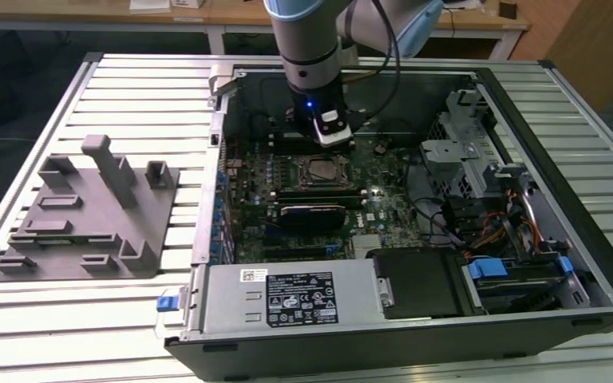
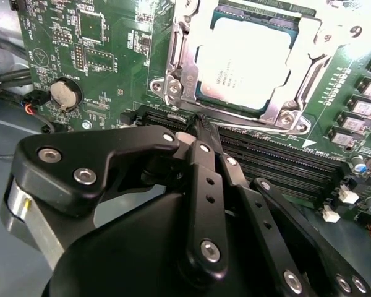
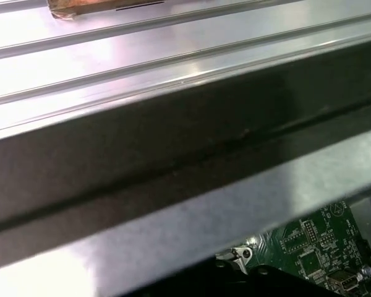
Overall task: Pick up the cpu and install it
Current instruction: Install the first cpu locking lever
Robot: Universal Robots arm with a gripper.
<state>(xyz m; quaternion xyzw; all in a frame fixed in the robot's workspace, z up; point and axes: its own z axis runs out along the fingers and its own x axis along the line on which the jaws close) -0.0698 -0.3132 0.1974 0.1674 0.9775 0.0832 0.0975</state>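
The cpu (image 2: 244, 59), a flat square chip with a pale silvery top, lies inside the metal-framed socket (image 2: 185, 68) on the green motherboard (image 2: 105, 37). The frame sits around the chip's edges. In the exterior view the socket (image 1: 318, 170) shows as a dark square in the middle of the open computer case. My gripper (image 1: 331, 142) hangs just behind the socket, close above the board. In the second wrist view the black fingers meet at their tips, so the gripper (image 2: 201, 127) is shut with nothing between them, a short way from the socket's edge.
The memory slots (image 2: 278, 164) run beside the socket, under the fingers. A coin battery (image 2: 65, 93) sits on the board. A grey plastic tray (image 1: 83, 211) stands on the slatted table at the exterior view's left. The power supply (image 1: 285, 297), drive cage (image 1: 466, 152) and cables (image 1: 498, 231) crowd the case. The case wall (image 3: 173, 154) is near.
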